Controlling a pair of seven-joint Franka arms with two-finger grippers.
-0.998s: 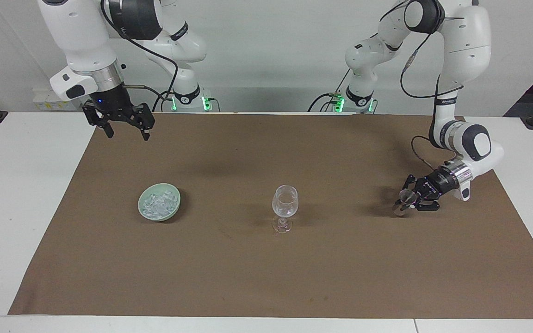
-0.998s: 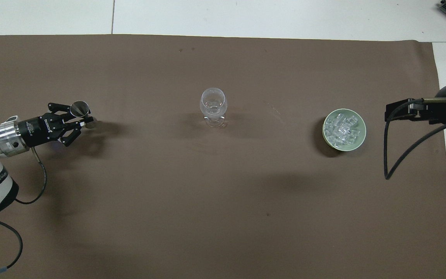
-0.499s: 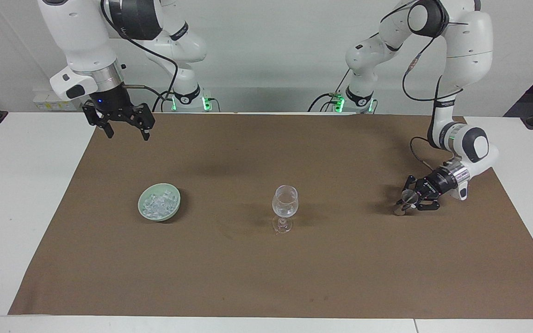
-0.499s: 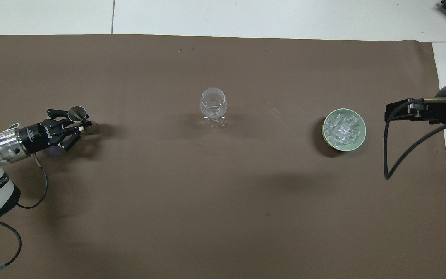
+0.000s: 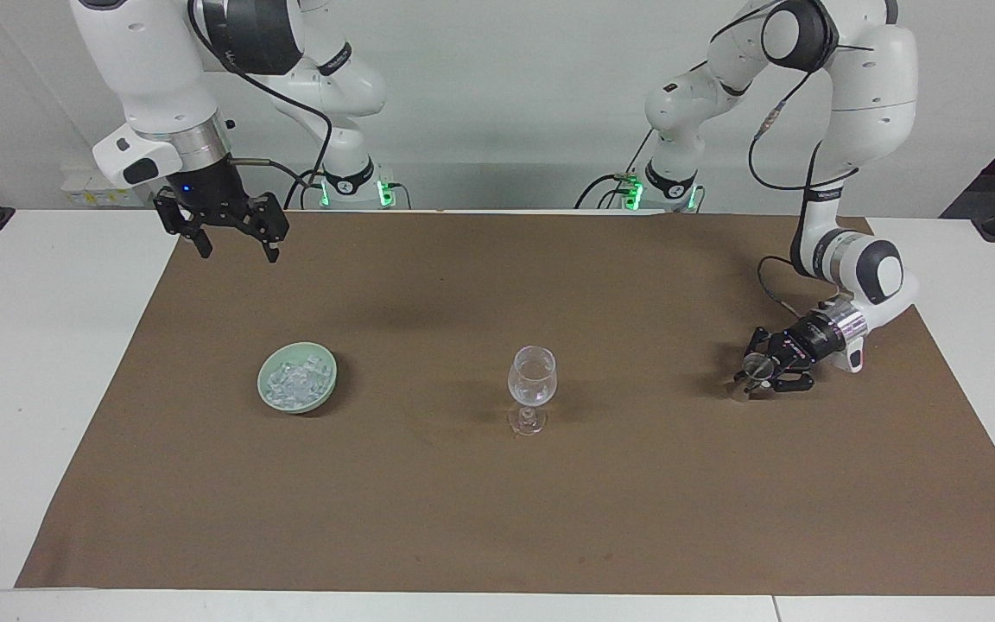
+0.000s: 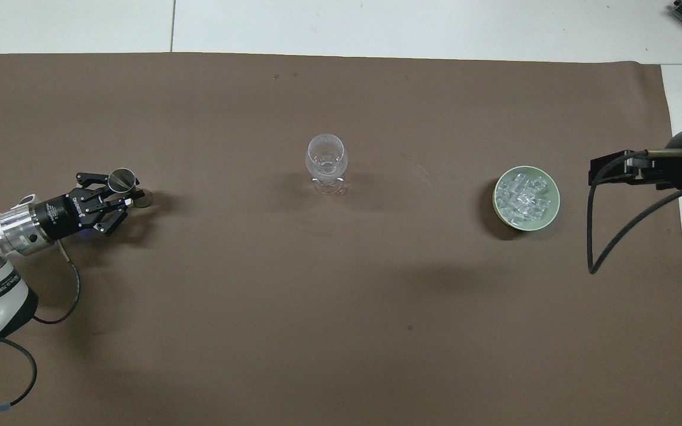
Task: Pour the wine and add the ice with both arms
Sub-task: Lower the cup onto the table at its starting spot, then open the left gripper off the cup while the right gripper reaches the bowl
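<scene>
Left gripper (image 5: 761,373) sits low at the left arm's end of the worktop (image 5: 480,518), jaws clamped on a small clear cup (image 5: 754,370) that is tilted; its base looks close to the brown mat (image 5: 636,501), contact unclear. Right gripper (image 5: 228,226) hangs high over the mat's edge nearest the robots, at the right arm's end, jaws apart, empty, waiting.

Ice (image 5: 294,382) lies in a green dish (image 5: 272,399) toward the right arm's end. Wine glass (image 5: 532,380) stands upright mid-mat, between dish and cup, well apart from both; some clear liquid seems to be in it.

Risks, as I judge them: the cup is glassy and tilted, so it may slip or tip if released at an angle. Ice chunks are small and slick, so they can squirt from the jaws and miss the glass. The tall, narrow-footed glass topples if bumped.

Count: one glass, one cup, one dish, many ice chunks, two arms.
</scene>
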